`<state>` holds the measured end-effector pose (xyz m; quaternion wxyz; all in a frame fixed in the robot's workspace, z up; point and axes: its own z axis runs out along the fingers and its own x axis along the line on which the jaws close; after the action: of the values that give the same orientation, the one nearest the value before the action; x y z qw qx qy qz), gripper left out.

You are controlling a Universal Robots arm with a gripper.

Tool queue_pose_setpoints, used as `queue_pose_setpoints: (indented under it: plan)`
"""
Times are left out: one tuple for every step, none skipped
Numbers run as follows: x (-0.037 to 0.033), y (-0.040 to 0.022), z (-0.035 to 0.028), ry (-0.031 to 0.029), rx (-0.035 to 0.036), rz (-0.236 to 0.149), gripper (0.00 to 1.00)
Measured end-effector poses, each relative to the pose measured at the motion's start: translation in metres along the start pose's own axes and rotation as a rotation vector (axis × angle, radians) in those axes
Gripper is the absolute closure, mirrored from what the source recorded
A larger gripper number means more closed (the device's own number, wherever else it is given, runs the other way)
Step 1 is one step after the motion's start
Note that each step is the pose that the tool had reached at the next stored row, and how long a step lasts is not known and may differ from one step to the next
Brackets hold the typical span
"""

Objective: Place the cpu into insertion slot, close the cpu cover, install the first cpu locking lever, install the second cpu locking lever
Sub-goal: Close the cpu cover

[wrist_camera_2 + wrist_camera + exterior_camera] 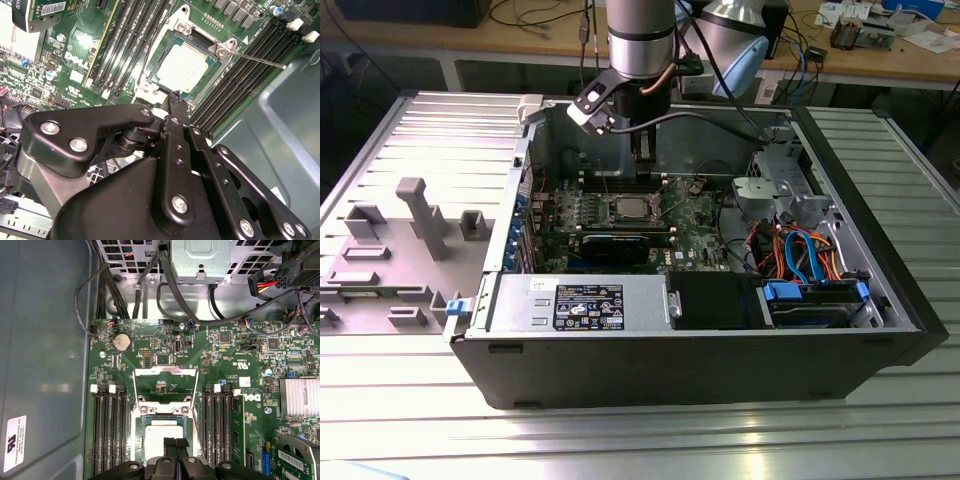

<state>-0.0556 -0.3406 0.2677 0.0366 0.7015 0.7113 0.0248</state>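
Tool, closed together, hovers over edge of seated cpu, cpu cover open.

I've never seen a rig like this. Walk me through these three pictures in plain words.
The exterior view looks from outside at a grey robot arm. It reaches down into an open black computer case that lies on a ribbed metal table. The two wrist views come from cameras riding on the arm. They look past its black claw at the green circuit board inside the case.

The small square chip with a silvery-grey top is the cpu, and it already sits in its socket. The thin silvery metal frame with a window is the cpu cover. It lies flipped open beside the socket. The claw hangs close over the chip, and it looks shut with nothing in it.
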Motion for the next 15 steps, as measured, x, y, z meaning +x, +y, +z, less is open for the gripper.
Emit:
queue_pose_setpoints:
  plan:
    - [-0.0002,0.0,0.0,0.0,0.0,0.0,0.89]
    - [-0.0003,0.0,0.0,0.0,0.0,0.0,0.89]
    - [-0.0004,0.0001,0.0,0.0,0.0,0.0,0.89]
    - [-0.0006,0.0002,0.0,0.0,0.0,0.0,0.89]
    - [-0.0008,0.0006,-0.0001,0.0,0.0,0.0,0.89]
    - [-0.0009,0.0008,-0.0001,0.0,0.0,0.0,0.89]
    - [-0.001,0.001,-0.0001,0.0001,0.0,0.0,0.89]
    - [-0.0011,0.0015,-0.0001,0.0001,0.0,0.0,0.89]
    - [-0.0012,0.0021,-0.0001,0.0,0.0002,0.0,0.89]
    - [-0.0012,0.0027,-0.0001,0.0,0.0002,0.0,0.89]
    - [-0.0012,0.0034,0.0,0.0,0.0004,0.0,0.89]
    - [-0.0013,0.0038,0.0,0.0,0.0004,0.0,0.89]
    - [-0.0013,0.0043,0.0,-0.0001,0.0006,0.0,0.89]
    - [-0.0013,0.0049,0.0001,0.0001,0.0005,0.0,0.89]
    - [-0.0014,0.0052,0.0001,0.0,0.0007,0.0,0.89]
